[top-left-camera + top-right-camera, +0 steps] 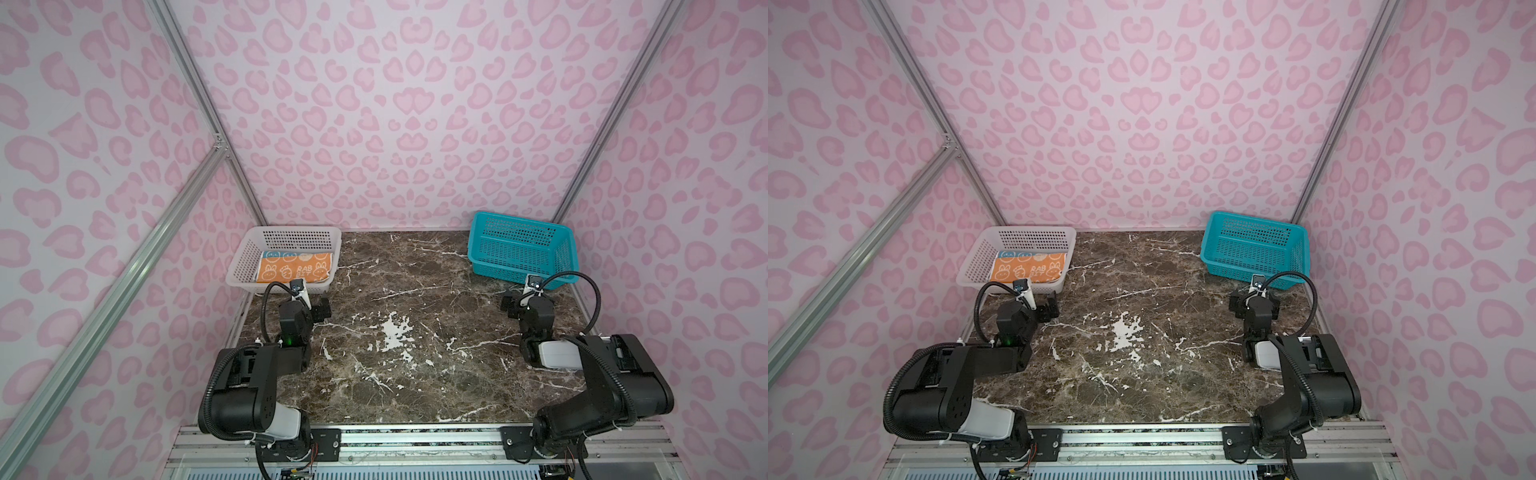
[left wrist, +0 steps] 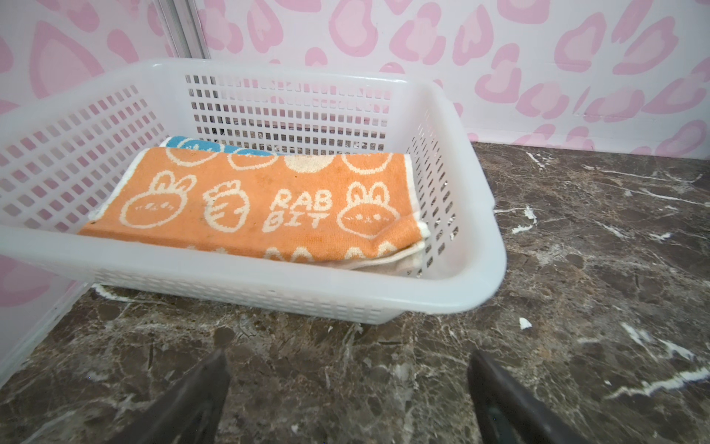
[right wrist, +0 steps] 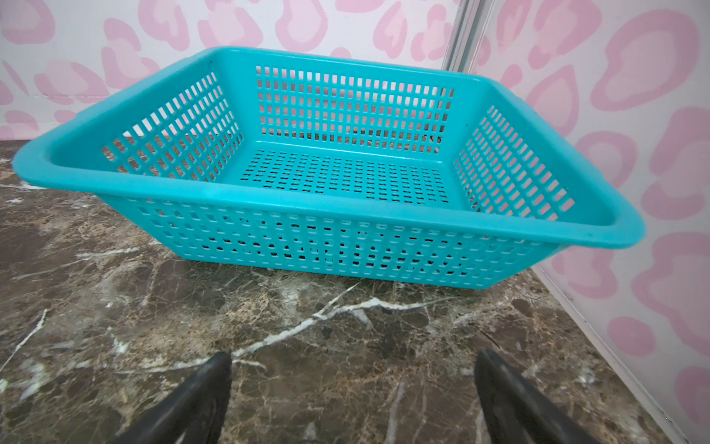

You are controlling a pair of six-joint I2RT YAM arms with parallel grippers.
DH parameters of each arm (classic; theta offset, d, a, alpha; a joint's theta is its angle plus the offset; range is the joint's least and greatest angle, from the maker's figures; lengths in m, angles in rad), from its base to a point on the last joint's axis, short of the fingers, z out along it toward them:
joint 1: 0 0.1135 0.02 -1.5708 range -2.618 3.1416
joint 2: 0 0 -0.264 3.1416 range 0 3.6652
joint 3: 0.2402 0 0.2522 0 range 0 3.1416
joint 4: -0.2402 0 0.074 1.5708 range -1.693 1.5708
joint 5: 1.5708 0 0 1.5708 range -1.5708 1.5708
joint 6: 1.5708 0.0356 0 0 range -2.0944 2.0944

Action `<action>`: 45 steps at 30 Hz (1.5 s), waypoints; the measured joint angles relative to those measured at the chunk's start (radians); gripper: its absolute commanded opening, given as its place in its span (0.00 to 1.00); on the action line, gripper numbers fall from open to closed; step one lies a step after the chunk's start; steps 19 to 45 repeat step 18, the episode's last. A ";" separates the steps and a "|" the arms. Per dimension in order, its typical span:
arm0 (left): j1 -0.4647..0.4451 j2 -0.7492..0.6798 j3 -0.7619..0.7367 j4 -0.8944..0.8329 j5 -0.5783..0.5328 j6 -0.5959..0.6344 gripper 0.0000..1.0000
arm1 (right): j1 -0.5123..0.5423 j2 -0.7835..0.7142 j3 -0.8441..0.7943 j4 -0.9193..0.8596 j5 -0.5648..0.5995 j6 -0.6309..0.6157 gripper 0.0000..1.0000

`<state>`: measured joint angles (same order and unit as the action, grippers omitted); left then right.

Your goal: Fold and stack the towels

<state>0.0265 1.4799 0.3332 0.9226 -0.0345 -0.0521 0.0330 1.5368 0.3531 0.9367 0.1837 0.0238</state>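
Observation:
The towels lie folded and stacked inside the white basket (image 1: 286, 230) (image 2: 153, 257) at the back left in both top views. The orange towel (image 1: 295, 270) (image 1: 1027, 270) (image 2: 269, 200) with white rabbits and "RABBIT" lettering is on top. A blue towel (image 1: 276, 254) (image 2: 199, 144) peeks out behind it, and a cream towel (image 2: 384, 265) shows under its near corner. My left gripper (image 1: 311, 305) (image 2: 349, 357) hovers open over the marble just in front of that basket, holding nothing. My right gripper (image 1: 521, 297) (image 3: 353, 359) stands open and empty in front of the teal basket (image 1: 519, 249) (image 3: 307, 200).
The teal basket at the back right holds nothing. The dark marble tabletop (image 1: 415, 353) stretches between the two arms. Pink-patterned walls with aluminium posts close in the left, right and back sides, close to both baskets.

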 measured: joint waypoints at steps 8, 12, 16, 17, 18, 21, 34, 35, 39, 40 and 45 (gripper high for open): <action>0.000 0.000 0.000 0.000 0.000 0.000 0.98 | 0.001 0.000 0.000 0.000 0.000 0.000 0.99; 0.000 0.000 0.000 0.000 0.000 0.000 0.98 | 0.001 0.000 0.000 0.000 0.000 0.000 0.99; -0.003 0.000 0.001 -0.001 -0.008 0.001 0.98 | 0.001 0.000 0.000 0.000 0.000 0.000 0.99; -0.003 0.000 0.001 -0.001 -0.008 0.001 0.98 | 0.001 0.000 0.000 0.000 0.000 0.000 0.99; -0.003 0.000 0.001 -0.001 -0.008 0.001 0.97 | 0.001 0.000 0.000 0.000 0.000 0.000 0.99; -0.003 0.000 0.001 -0.001 -0.008 0.001 0.97 | 0.001 0.000 0.000 0.000 0.000 0.000 0.99; -0.003 0.000 0.001 -0.001 -0.008 0.001 0.97 | 0.001 0.000 0.000 0.000 0.000 0.000 0.99; -0.003 0.000 0.001 -0.001 -0.008 0.001 0.97 | 0.001 0.000 0.000 0.000 0.000 0.000 0.99; -0.003 0.000 0.001 -0.001 -0.008 0.001 0.97 | 0.001 0.000 0.000 0.000 0.000 0.000 0.99; -0.003 0.000 0.001 -0.001 -0.008 0.001 0.97 | 0.001 0.000 0.000 0.000 0.000 0.000 0.99; -0.003 0.000 0.001 -0.001 -0.008 0.001 0.97 | 0.001 0.000 0.000 0.000 0.000 0.000 0.99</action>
